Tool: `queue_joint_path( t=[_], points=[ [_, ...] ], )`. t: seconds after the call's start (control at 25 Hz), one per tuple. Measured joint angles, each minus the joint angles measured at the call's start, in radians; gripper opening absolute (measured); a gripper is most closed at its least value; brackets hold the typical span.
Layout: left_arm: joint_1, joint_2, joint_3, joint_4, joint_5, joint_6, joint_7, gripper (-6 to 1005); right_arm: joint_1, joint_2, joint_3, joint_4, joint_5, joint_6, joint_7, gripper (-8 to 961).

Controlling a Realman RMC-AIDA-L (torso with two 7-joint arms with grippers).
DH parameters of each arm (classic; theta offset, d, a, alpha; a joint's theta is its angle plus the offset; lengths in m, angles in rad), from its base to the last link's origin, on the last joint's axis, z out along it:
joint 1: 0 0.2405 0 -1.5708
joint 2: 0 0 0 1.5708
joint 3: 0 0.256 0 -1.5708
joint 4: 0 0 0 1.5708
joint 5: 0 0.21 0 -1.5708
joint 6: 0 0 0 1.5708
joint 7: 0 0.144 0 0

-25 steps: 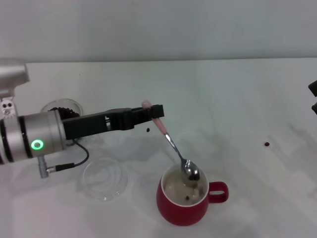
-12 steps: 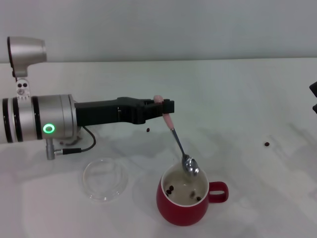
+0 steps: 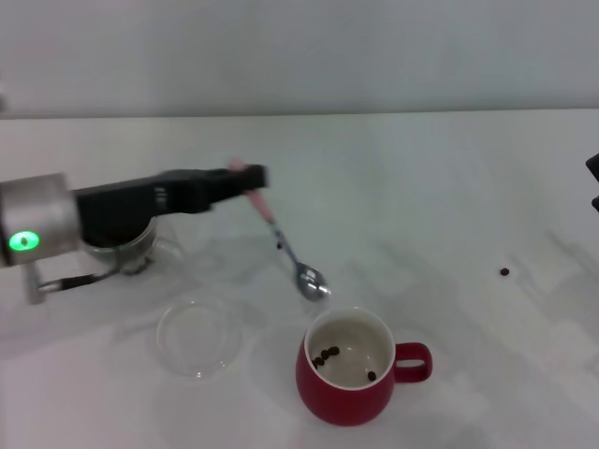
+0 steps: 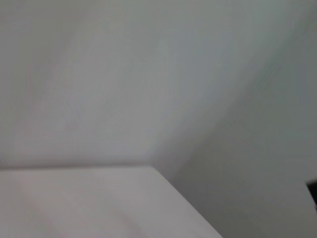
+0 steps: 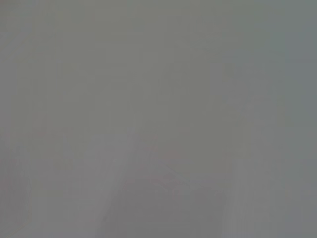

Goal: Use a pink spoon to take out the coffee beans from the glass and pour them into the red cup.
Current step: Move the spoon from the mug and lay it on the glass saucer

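Observation:
In the head view my left gripper [image 3: 245, 178] is shut on the pink handle of the pink spoon [image 3: 284, 244], whose empty metal bowl hangs low to the upper left of the red cup [image 3: 348, 369]. A few coffee beans [image 3: 328, 355] lie inside the cup. The glass [image 3: 129, 251] stands at the left, mostly hidden behind my left arm. My right gripper [image 3: 592, 182] shows only as a dark tip at the right edge.
A shallow clear glass dish [image 3: 197, 337] lies left of the red cup. One stray bean [image 3: 504, 272] rests on the white table [image 3: 430, 187] at the right, another [image 3: 279, 246] beside the spoon's neck. Both wrist views show only blank grey surfaces.
My left arm has swung left, carrying the spoon off the red cup's rim toward the glass. The spoon's beans dropped into the cup and its bowl is now empty.

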Motion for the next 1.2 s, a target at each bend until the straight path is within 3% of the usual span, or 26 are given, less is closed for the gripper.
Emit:
queue_joint_path(
  t=[0.2,0.24,0.48,0.76,1.2],
  points=[
    [0.065,0.008,-0.048,0.024,0.0,0.0,0.0,125,-0.004,0.0,0.001,-0.003,0.016,-0.009,0.004,651],
    [0.129,0.018,-0.087,0.03,-0.001,0.0,0.004,126,-0.004,-0.001,0.001,-0.003,0.021,-0.011,0.004,651],
    [0.226,0.024,-0.114,0.025,0.001,-0.001,0.015,126,-0.006,-0.002,0.003,-0.002,0.042,-0.015,0.005,650],
    [0.274,0.024,-0.119,0.012,0.008,-0.006,0.028,125,-0.01,-0.001,0.004,0.007,0.051,-0.035,0.007,650],
    [0.28,0.019,-0.119,-0.005,0.02,-0.012,0.027,125,-0.013,-0.001,0.004,0.02,0.051,-0.058,0.038,650]
  ],
)
